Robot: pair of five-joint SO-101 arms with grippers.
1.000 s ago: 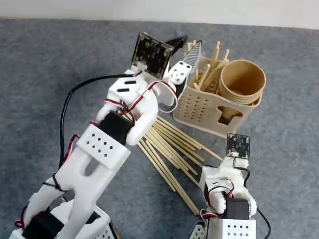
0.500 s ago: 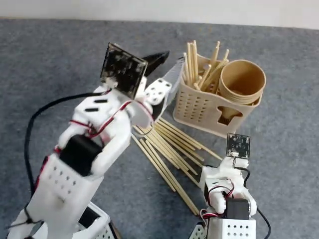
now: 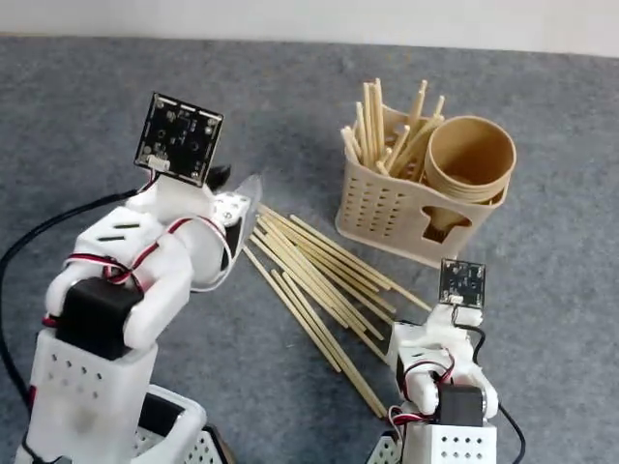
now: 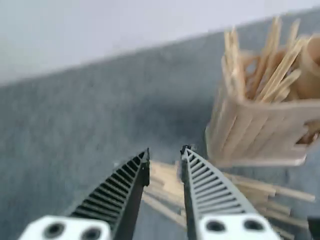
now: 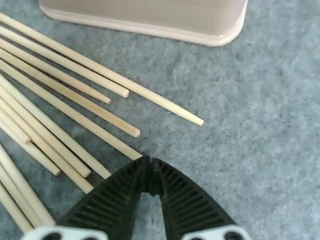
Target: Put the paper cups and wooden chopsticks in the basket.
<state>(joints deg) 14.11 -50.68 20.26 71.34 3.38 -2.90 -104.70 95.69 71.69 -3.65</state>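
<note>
In the high view the left end effector (image 3: 235, 187) is hanging over the gray table (image 3: 97, 116), its jaws standing slightly apart and gripping nothing. The loose chopsticks (image 3: 319, 275) are lying in a slanted fan that starts just beside its tips and spreads away toward the other arm. The basket (image 3: 387, 208) is standing beyond that fan, well apart from the left end effector. It is holding the paper cups (image 3: 471, 159) nested together on its far side and the standing chopsticks (image 3: 382, 126) bunched on the side nearer the left end effector.

In the left wrist view the left end effector (image 4: 165, 152) is showing a narrow gap between its two ribbed jaws, with nothing between them. The loose chopsticks (image 4: 167, 182) are lying on the table below and just ahead of the tips. The basket (image 4: 255, 127) is standing farther ahead and off to one side, the standing chopsticks (image 4: 270, 55) poking out of its top.

In the right wrist view the right end effector (image 5: 149, 164) is holding its jaws together, empty, low over the table (image 5: 250, 130). The loose chopsticks (image 5: 65, 100) are lying beside it, one end reaching right up to the tips; whether it is touching them cannot be told. The basket (image 5: 145, 15) is standing ahead, apart from the tips
</note>
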